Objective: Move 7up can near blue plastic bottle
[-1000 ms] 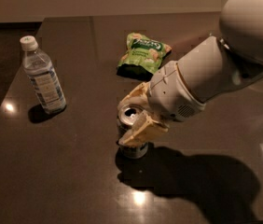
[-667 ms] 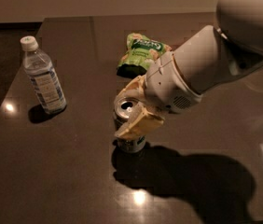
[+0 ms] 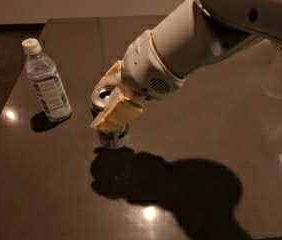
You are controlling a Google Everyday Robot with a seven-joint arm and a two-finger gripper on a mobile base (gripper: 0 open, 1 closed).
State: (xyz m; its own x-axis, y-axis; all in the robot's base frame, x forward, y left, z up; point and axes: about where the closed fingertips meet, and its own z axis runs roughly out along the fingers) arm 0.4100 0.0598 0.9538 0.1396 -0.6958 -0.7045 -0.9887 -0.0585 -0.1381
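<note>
The 7up can (image 3: 112, 136) is held upright just above the dark table (image 3: 41, 184), near its middle, its silver top showing. My gripper (image 3: 110, 103) is shut on the can, with one tan finger (image 3: 117, 115) across its front and the other behind it. The blue plastic bottle (image 3: 46, 83), clear with a white cap and blue-white label, stands upright at the left, a short gap from the can. The white arm reaches in from the upper right.
The table's left edge (image 3: 11, 91) runs close behind the bottle, with dark floor beyond. The arm hides the table's back middle. A large arm shadow (image 3: 181, 184) lies in front of the can.
My gripper has carried the can to the left, closer to the bottle. The green snack bag, seen earlier behind the arm, is now hidden by the arm.
</note>
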